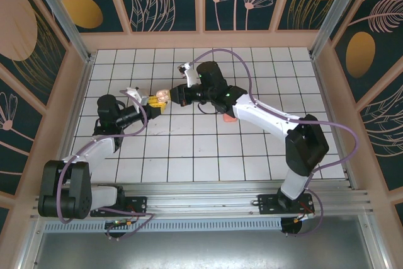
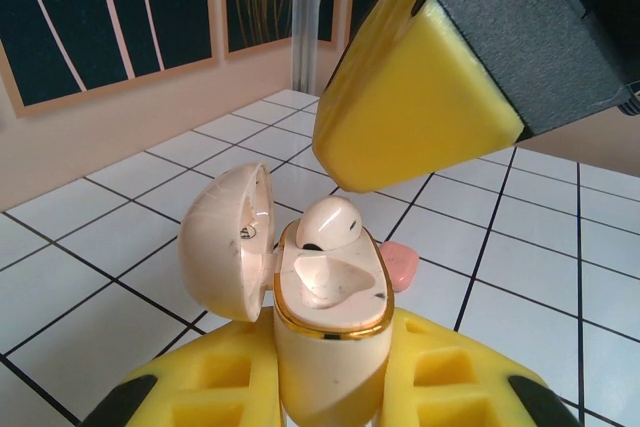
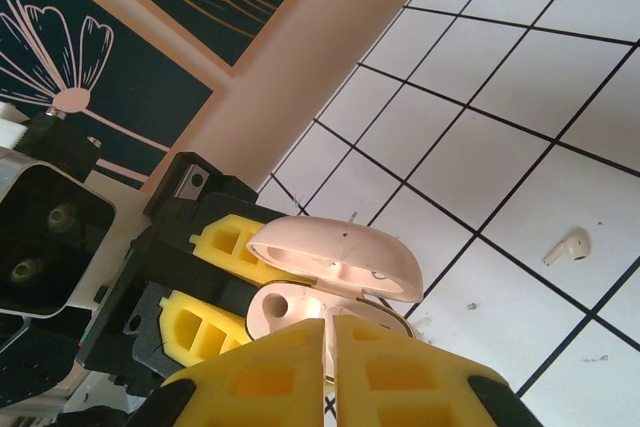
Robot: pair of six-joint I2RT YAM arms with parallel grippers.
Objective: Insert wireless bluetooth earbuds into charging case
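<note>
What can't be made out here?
- Left wrist: pink object mostly hidden behind the charging case; case or bud, unclear.
- Top external: it sits half under the right arm; the seated earbud is too small to make out.
- Right wrist: the shut right pincer covers most of the case's base.
- Left wrist: case bottom cut off by the frame edge.

The top view looks down from above and behind the arms [image 1: 264, 114] over the whole bench [image 1: 189, 155]. The left wrist view sits close behind the left fingers [image 2: 220, 387], facing the wall [image 2: 100, 137]; the right wrist view looks steeply past the right fingers [image 3: 270, 377]. All three share the case [image 2: 330, 347] at the fingers.
</note>
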